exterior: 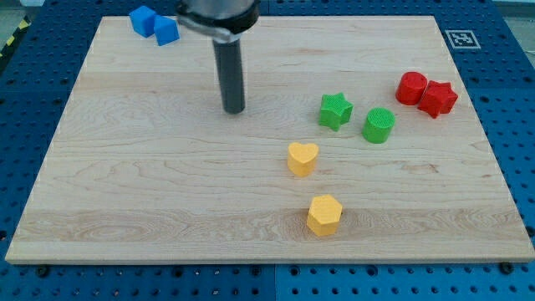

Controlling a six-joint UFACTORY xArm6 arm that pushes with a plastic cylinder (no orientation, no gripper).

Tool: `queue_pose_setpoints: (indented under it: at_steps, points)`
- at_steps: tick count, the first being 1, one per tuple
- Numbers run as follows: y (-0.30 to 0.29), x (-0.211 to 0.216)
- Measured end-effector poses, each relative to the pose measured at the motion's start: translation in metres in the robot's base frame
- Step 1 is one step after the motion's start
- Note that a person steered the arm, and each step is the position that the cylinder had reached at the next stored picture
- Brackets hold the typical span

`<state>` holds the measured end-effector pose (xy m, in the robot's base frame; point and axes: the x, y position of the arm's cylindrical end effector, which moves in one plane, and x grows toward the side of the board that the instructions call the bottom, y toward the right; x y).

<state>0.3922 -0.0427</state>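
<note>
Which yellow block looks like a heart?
The upper yellow block, nearer the green star. It has a notch on top. The lower yellow one is six-sided. My tip touches neither.

a pale wooden board carries blue blocks, green blocks, red blocks and yellow blocks.

Single camera view, no second view to compare. It looks down at a slant from the view's bottom side of the wooden surface, facing toward the view's top; the far edge reads narrower than the near edge, so the angle is oblique, not straight overhead. Medium-close framing: the whole board fits, with blue pegboard margin at left, right and bottom. The rod enters from the top edge (its upper mount is cropped), my tip fully visible. A fiducial tag sits at the top right corner.
</note>
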Motion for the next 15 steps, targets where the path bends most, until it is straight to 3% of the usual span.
queue_pose_setpoints:
  at_steps: [2, 5, 7, 10, 15]
  points:
    - [0.138, -0.030]
    - [0.218, 0.011]
    - [0.211, 0.023]
    - [0.124, 0.024]
    - [0.115, 0.051]
